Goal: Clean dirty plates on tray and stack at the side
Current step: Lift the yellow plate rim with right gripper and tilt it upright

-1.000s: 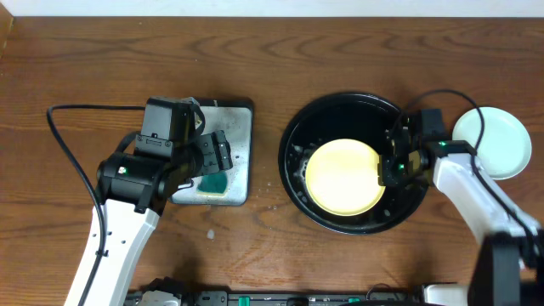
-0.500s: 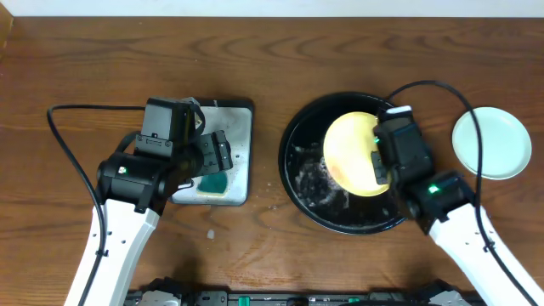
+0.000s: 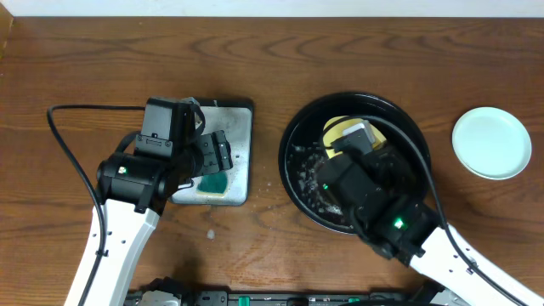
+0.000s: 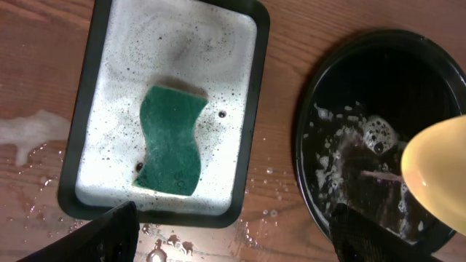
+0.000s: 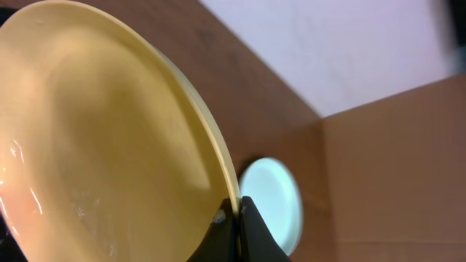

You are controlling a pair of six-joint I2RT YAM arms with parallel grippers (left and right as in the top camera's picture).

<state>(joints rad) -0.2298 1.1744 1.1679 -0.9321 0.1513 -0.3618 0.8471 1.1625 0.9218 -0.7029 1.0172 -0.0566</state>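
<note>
My right gripper is shut on the rim of the pale yellow plate, which it holds tilted on edge above the black tray. From overhead only a sliver of that yellow plate shows beside the right arm. It also appears at the right edge of the left wrist view. Suds and a reddish smear lie in the tray. A mint-blue plate rests on the table to the right, and the right wrist view shows this mint-blue plate too. My left gripper hangs open and empty by the soapy tray.
A green sponge lies in the rectangular soapy tray left of the black tray. Water drops and a foamy puddle wet the wood around it. A black cable loops at the far left.
The right arm has lifted the yellow plate from flat in the tray, tipped it on edge and kept it over the tray. The left arm has not moved.
</note>
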